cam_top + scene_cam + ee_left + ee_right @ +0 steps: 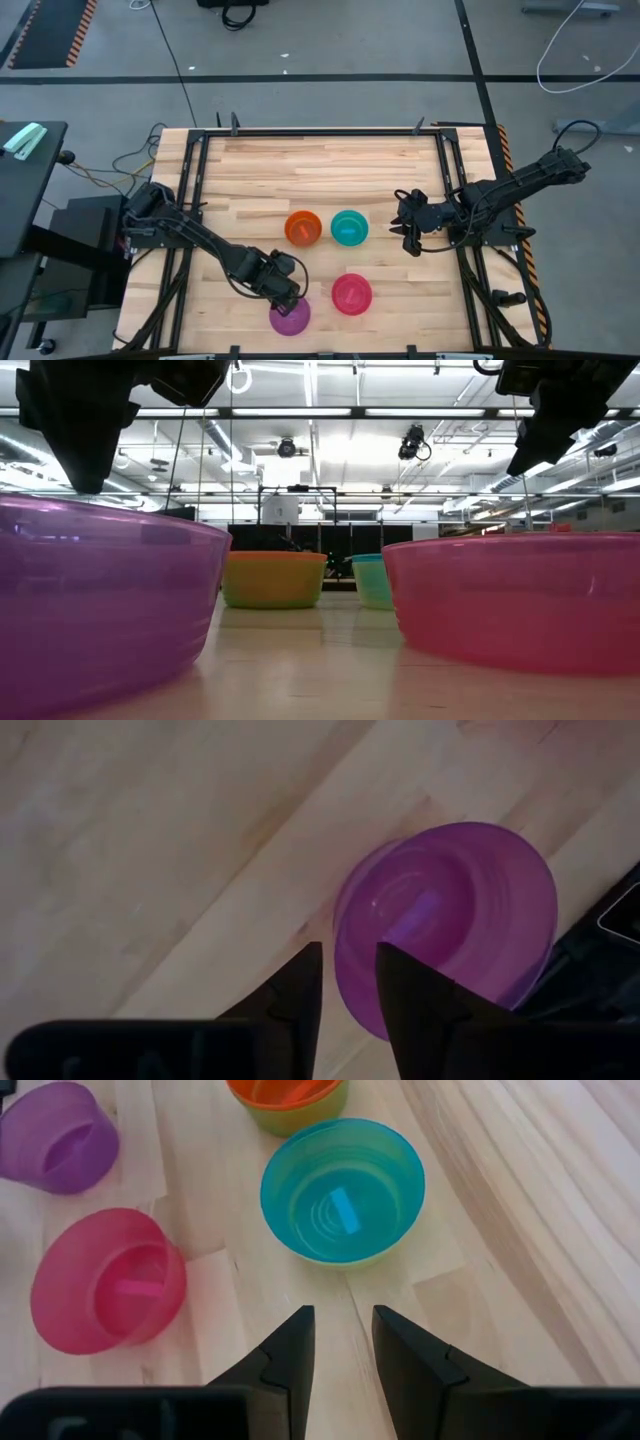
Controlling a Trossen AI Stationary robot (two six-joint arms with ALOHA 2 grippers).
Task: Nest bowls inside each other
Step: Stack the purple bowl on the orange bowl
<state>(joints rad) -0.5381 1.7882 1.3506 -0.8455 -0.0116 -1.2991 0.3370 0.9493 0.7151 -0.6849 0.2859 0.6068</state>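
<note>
The counter (320,165), a pale butcher-block top set in a dark frame, carried four visible stacks or bowls: an orange bowl (302,227) that appeared to sit inside a yellow-green one, a teal-blue bowl (349,227) just beside it, a pink bowl (352,293) nearer the front edge, and a purple bowl (290,316) at the front edge itself. The left gripper (290,297) hung just above the purple bowl's rim, its fingers (300,995) released with a narrow gap, one finger over the bowl's inside and the other over bare wood outside the wall. The step in hand was judged to be the pick-up of the purple bowl; done well, the fingers would straddle the thin wall squarely, descend until the rim sat deep between them, then clench firmly enough that the light plastic neither tipped nor skidded off the nearby counter edge. The right gripper (411,236) waited with fingers likewise released, the teal-blue bowl ahead of them and apart. Beyond the counter lay a grey floor with black tape lines and loose cables; the low view showed a hall with ceiling strip lights.
</note>
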